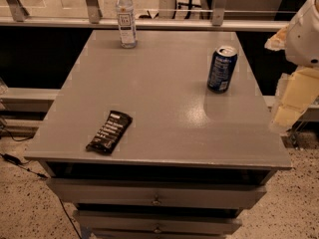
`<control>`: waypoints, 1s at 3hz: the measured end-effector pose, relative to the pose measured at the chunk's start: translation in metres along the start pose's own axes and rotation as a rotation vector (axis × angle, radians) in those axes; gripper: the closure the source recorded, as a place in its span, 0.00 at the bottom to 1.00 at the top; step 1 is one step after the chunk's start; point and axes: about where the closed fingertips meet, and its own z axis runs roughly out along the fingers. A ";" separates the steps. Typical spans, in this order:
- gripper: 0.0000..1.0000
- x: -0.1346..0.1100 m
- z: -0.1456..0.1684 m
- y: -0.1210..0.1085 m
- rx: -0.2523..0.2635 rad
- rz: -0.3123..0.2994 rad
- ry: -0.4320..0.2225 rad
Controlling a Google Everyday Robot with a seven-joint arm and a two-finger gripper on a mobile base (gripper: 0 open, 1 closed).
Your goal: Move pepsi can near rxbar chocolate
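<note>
The pepsi can (222,68), dark blue with white lettering and a silver top, stands upright on the grey table (164,103) towards the back right. The rxbar chocolate (109,131), a flat black bar with white lettering, lies near the front left edge, angled slightly. My gripper (286,114) hangs at the far right of the view, beyond the table's right edge, to the right of the can and lower in the frame. It touches nothing. The white arm (304,34) rises above it.
A clear plastic water bottle (126,19) with a white cap stands at the back left of the table. A railing (149,23) runs behind the table. Drawers (157,195) sit under the tabletop. A cable (15,161) lies on the speckled floor at left.
</note>
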 end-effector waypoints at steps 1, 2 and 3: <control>0.00 0.000 0.000 0.000 0.000 0.000 0.000; 0.00 0.010 0.007 -0.031 0.063 0.034 -0.069; 0.00 0.017 0.018 -0.073 0.120 0.080 -0.167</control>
